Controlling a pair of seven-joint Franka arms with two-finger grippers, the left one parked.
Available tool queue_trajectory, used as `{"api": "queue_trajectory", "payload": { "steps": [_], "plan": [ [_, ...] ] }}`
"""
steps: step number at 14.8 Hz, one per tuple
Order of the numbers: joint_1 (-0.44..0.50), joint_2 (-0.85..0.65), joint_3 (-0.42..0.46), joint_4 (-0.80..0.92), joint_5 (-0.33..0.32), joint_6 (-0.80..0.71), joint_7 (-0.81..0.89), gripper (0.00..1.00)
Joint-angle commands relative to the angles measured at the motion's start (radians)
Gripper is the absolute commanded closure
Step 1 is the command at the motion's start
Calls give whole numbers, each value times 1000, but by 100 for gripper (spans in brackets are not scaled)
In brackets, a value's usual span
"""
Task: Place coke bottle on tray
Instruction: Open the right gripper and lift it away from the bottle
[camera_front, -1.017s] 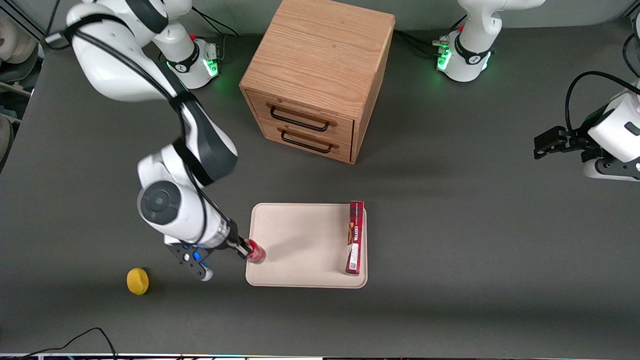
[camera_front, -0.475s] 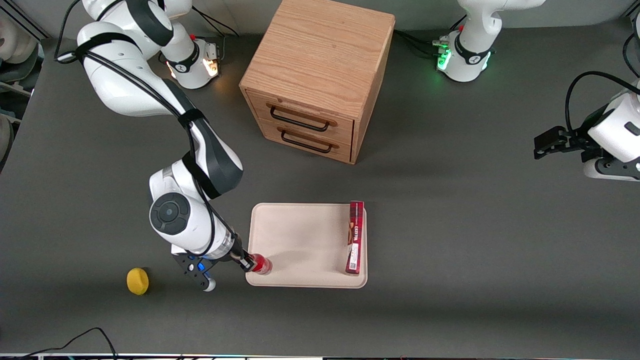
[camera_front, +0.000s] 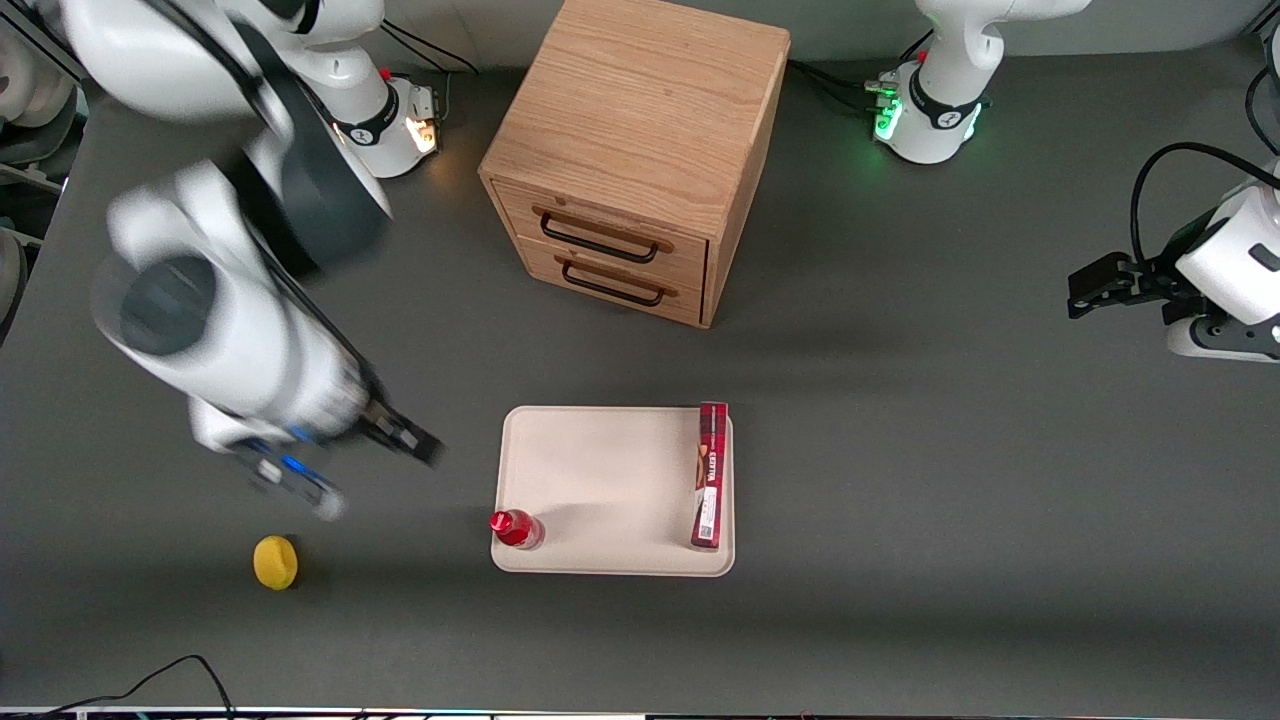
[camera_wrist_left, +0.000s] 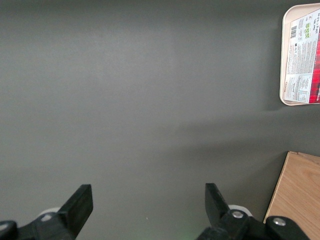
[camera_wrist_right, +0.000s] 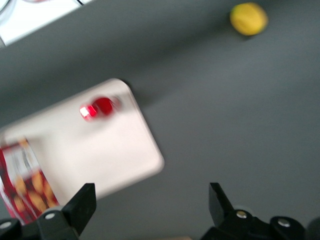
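Observation:
The small red coke bottle (camera_front: 516, 529) stands upright on the cream tray (camera_front: 600, 470), in the tray's corner nearest the front camera at the working arm's end. It also shows in the right wrist view (camera_wrist_right: 97, 108), on the tray (camera_wrist_right: 110, 150) near a corner. My right gripper (camera_front: 405, 440) is open and empty, lifted above the bare table, away from the tray toward the working arm's end. In the right wrist view my gripper (camera_wrist_right: 152, 205) has its jaws spread wide with nothing between them.
A long red box (camera_front: 710, 475) lies on the tray's edge toward the parked arm's end. A yellow lemon (camera_front: 275, 562) lies on the table at the working arm's end. A wooden two-drawer cabinet (camera_front: 630, 150) stands farther from the front camera than the tray.
My gripper let go of the coke bottle, which now stands on the tray's corner. The arm has risen and pulled back quickly toward the working arm's end.

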Motion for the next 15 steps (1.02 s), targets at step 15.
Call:
{"api": "queue_trajectory", "payload": {
  "steps": [15],
  "plan": [
    [-80,-804,-433,-912,277,142,-589,0]
  ]
}}
